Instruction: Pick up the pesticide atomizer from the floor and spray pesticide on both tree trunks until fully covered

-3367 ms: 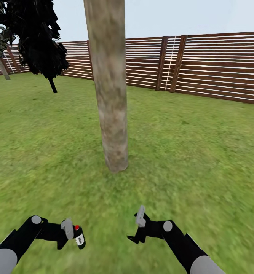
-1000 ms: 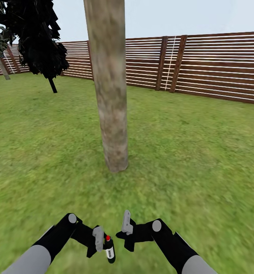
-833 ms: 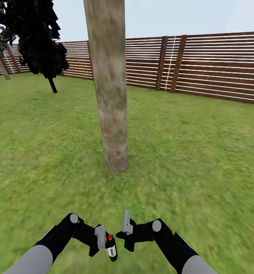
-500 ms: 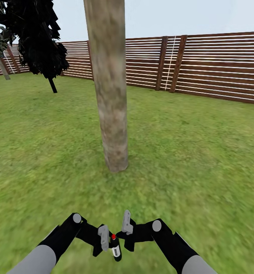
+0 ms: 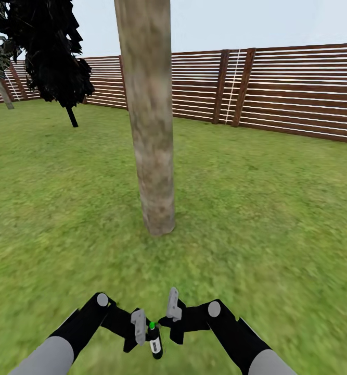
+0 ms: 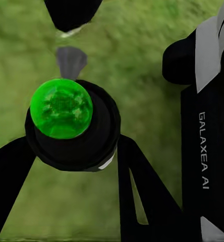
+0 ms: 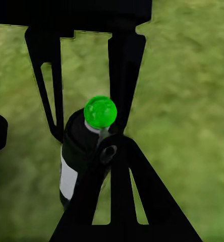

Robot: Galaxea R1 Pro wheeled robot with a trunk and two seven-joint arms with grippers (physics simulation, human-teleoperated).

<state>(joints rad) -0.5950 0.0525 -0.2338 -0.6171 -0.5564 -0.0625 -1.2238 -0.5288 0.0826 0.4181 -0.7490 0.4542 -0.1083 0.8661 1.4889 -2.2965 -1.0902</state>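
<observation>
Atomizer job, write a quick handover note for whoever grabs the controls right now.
Left claw: shut on the atomizer, held low in front of the robot, its cap showing green.
Right claw: close beside the bottle; open or shut cannot be told.
Tree trunk: straight ahead across the grass, no white specks visible on it.
Done: atomizer picked up.
Left: spray this trunk fully, then the second tree.

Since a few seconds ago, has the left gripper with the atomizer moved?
Yes. The left gripper, shut on the atomizer, has swung inward toward the right gripper; it now sits nearly below the tree trunk.
</observation>
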